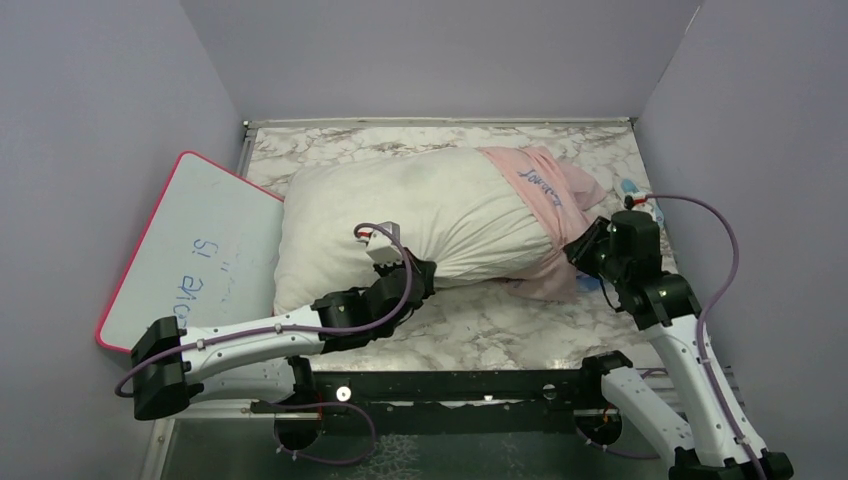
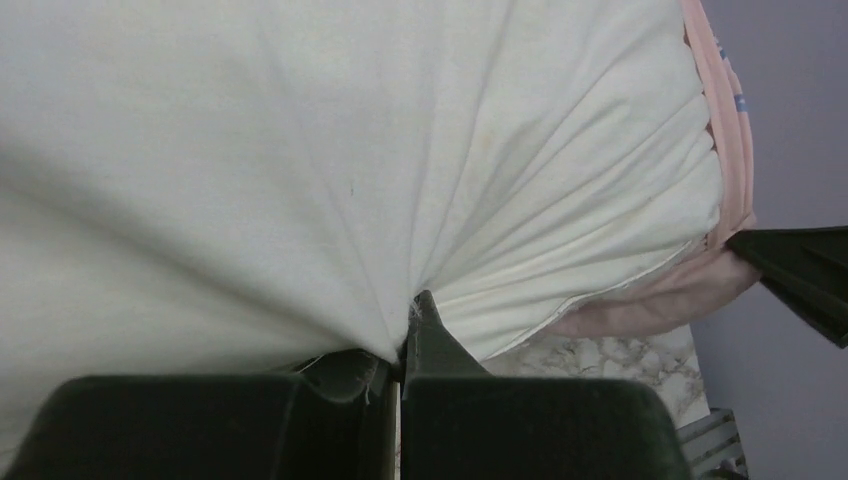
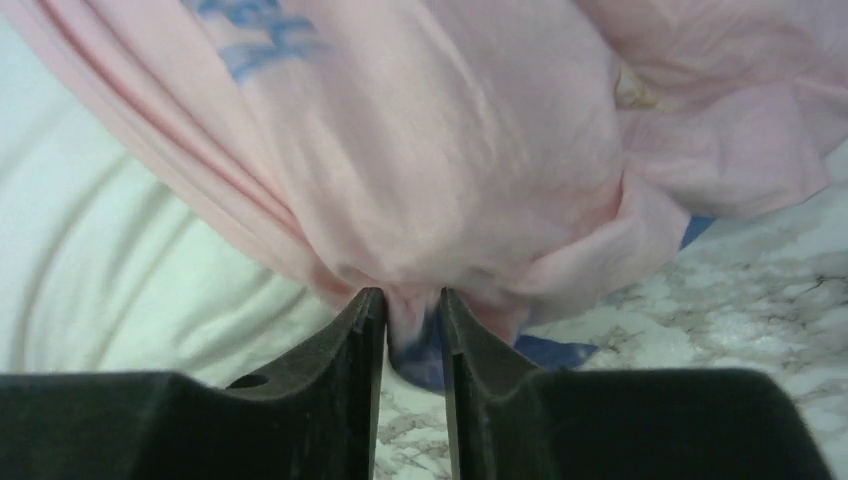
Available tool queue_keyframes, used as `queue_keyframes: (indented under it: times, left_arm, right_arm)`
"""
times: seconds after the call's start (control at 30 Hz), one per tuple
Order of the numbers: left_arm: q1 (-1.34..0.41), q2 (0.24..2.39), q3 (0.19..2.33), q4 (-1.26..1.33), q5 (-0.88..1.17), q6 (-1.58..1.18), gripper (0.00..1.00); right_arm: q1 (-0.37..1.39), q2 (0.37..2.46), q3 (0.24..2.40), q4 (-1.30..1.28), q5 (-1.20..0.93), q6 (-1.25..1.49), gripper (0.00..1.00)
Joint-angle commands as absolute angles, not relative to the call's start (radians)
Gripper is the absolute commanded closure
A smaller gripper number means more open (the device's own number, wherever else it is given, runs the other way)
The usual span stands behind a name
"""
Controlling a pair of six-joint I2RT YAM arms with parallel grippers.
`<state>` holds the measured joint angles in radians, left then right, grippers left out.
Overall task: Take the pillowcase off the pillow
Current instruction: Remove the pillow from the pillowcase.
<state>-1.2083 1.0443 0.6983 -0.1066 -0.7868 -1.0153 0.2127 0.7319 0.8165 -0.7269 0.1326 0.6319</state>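
Left gripper (image 2: pixel 406 340): jaws were pinched together on a tuck of the pillow (image 2: pixel 300 150), with white cloth fanning out in creases from the pinch toward 12 o'clock. In the top view the pinch sat on the pillow's 6 o'clock edge, roughly mid-length.

Right gripper (image 3: pixel 412 302): jaws were nearly together, a narrow gap packed with a bunched fold of the pillowcase (image 3: pixel 450 150). Pink cloth rose from the jaws toward 12 o'clock. A bit of blue cloth showed just under the bunch, trailing toward 4 o'clock onto the marble table (image 3: pixel 760 290). Bare white pillow lay at 9 o'clock of these jaws. In the top view the grip was at the pillowcase's 5 o'clock corner.

Container check: the pillowcase held only the pillow's 3 o'clock end, pink side up, gathered and wrinkled with some blue print showing. The remainder of the pillow, toward 9 o'clock, was out and uncovered.

Layout: the pillow lay lengthwise across the table, 9 to 3 o'clock, with the far wall at 12. A pink-edged whiteboard (image 1: pixel 200 240) with faint blue writing leaned at the pillow's 9 o'clock end, tilted against the left wall. I couldn't tell whether the two were touching.
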Motion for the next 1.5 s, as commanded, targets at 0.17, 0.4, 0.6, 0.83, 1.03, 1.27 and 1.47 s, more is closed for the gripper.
queue_keyframes:
  times: [0.17,0.4,0.6,0.83,1.03,1.27,1.47]
  left_arm:
    - [-1.196,1.031,0.738,-0.091,-0.620,-0.732,0.68]
    - [-1.197,1.004,0.835,-0.115,-0.416,-0.571,0.26]
    - [-1.197,1.123,1.035,-0.254,-0.312,-0.373,0.16]
    - [-1.198,1.390,1.256,-0.337,-0.196,-0.143,0.12]
    - [-1.217,1.570,1.360,-0.368,-0.167,-0.041,0.12]
    - [-1.282,1.735,1.447,-0.405,-0.328,0.057,0.16]
    - [-1.298,1.899,1.508,-0.464,-0.497,0.042,0.60]
  right_arm:
    - [0.190,0.707,1.066,-0.755,0.192,0.520,0.32]
    - [0.190,0.852,1.049,-0.630,-0.184,0.420,0.20]
    - [0.190,1.076,1.043,-0.699,-0.152,0.418,0.22]
    - [0.190,1.029,0.943,-0.707,0.100,0.479,0.48]
    - [0.190,0.989,0.948,-0.730,0.371,0.520,0.69]
    - [0.189,1.001,1.007,-0.797,0.205,0.527,0.48]
    - [0.189,0.868,0.911,-0.991,0.173,0.841,0.30]
